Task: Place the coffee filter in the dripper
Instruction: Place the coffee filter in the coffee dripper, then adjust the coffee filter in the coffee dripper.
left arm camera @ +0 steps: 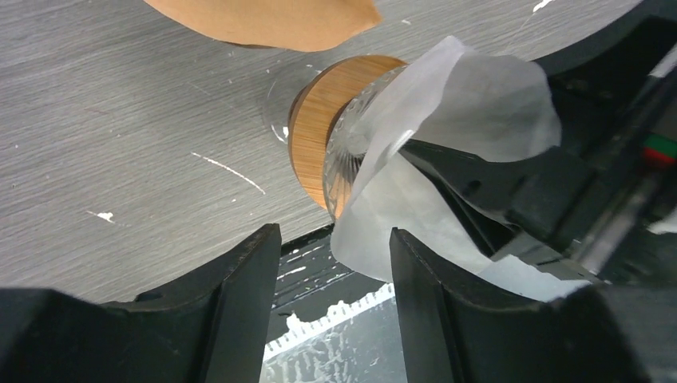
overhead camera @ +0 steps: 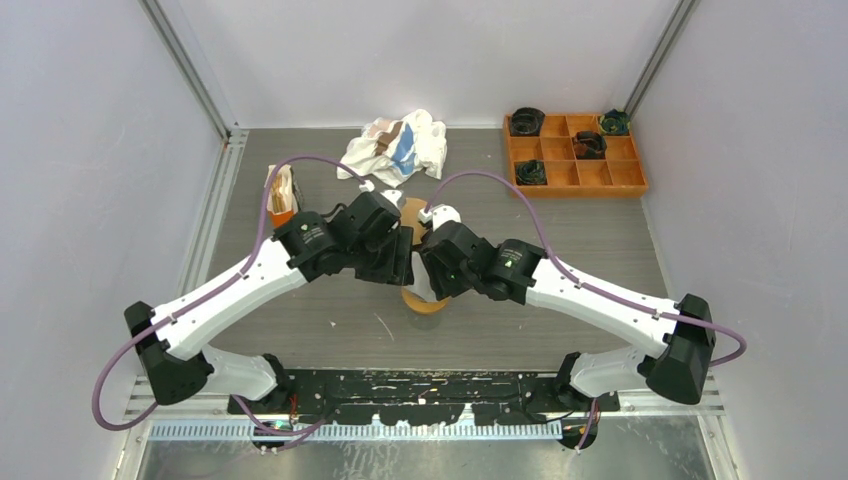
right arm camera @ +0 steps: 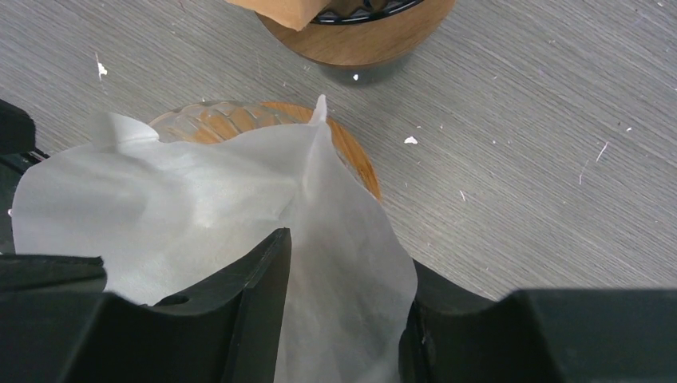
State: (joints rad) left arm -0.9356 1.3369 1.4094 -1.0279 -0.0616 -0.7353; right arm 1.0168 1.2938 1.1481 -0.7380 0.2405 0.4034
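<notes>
The dripper (overhead camera: 428,303), ribbed glass on a round wooden collar (left arm camera: 313,132), stands at the table's middle under both wrists. The white paper coffee filter (left arm camera: 471,104) hangs crumpled and tilted over its glass top (right arm camera: 207,120), not seated inside. My right gripper (right arm camera: 347,251) is open, and the filter (right arm camera: 199,191) passes between its fingers, one in front of the sheet and one behind. My left gripper (left arm camera: 334,233) is open just beside the filter's lower edge, with nothing between its fingers. From above, the gripper heads (overhead camera: 400,255) (overhead camera: 432,262) nearly touch and hide most of the filter.
A second wooden holder (overhead camera: 412,210) with brown paper (left arm camera: 263,20) stands just behind the dripper. A crumpled cloth (overhead camera: 395,145) lies at the back, an orange compartment tray (overhead camera: 575,190) at the back right, and a small packet (overhead camera: 282,195) on the left.
</notes>
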